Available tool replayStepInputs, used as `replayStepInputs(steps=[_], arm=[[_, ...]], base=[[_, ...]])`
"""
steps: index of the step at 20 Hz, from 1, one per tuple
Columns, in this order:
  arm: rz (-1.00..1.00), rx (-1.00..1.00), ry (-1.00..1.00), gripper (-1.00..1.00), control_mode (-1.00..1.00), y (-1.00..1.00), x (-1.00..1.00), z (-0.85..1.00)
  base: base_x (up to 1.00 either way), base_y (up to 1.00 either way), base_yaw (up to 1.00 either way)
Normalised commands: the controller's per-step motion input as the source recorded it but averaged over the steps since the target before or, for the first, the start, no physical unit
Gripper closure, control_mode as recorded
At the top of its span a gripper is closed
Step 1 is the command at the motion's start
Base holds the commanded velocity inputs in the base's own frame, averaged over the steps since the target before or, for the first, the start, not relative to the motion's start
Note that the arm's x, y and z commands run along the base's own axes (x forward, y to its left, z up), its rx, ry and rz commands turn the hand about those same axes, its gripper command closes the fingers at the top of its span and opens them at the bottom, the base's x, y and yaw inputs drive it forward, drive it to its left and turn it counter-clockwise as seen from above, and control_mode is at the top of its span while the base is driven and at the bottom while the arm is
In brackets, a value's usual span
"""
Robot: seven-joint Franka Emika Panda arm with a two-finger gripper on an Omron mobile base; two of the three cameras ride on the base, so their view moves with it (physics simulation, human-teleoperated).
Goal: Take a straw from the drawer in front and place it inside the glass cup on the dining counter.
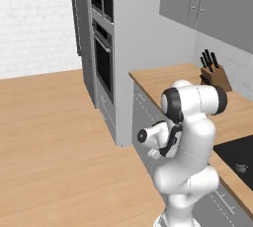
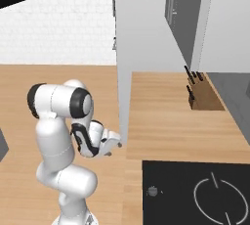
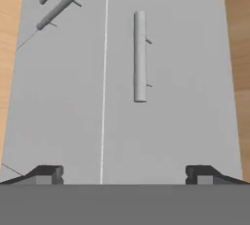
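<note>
My gripper [image 3: 124,175] is open, its two dark fingertips [image 3: 49,174] set wide apart with nothing between them. It points straight at a shut light-grey drawer front [image 3: 166,121], a short way off. The drawer's silver bar handle [image 3: 140,55] lies just right of the gripper's centre line. In the right base view the hand is held out from the folded arm towards the cabinet side below the wooden countertop [image 2: 166,121]. The straw is hidden. The glass cup and the dining counter are out of view.
A seam [image 3: 104,72] splits the grey fronts, with two more bar handles [image 3: 61,6] on neighbouring fronts. A knife block [image 1: 216,75] stands on the wall-side countertop, beside a black cooktop [image 2: 195,192]. A tall oven column [image 1: 103,48] rises left of the cabinets. Open wooden floor [image 1: 49,132] spreads left.
</note>
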Motion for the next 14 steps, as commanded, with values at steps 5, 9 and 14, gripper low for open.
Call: replayStepInputs(steps=[5,9,14], arm=[[0.00,-0.02,0.00,-1.00,-1.00,-0.05,0.49,-0.05],[0.00,0.00,0.02,-1.00,-1.00,-0.29,0.41,0.00],[0.00,0.00,0.00,-1.00,-1.00,-0.35,0.42,-0.13]], base=[[0.00,0.00,0.00],[0.00,0.00,0.00],[0.00,0.00,0.00]])
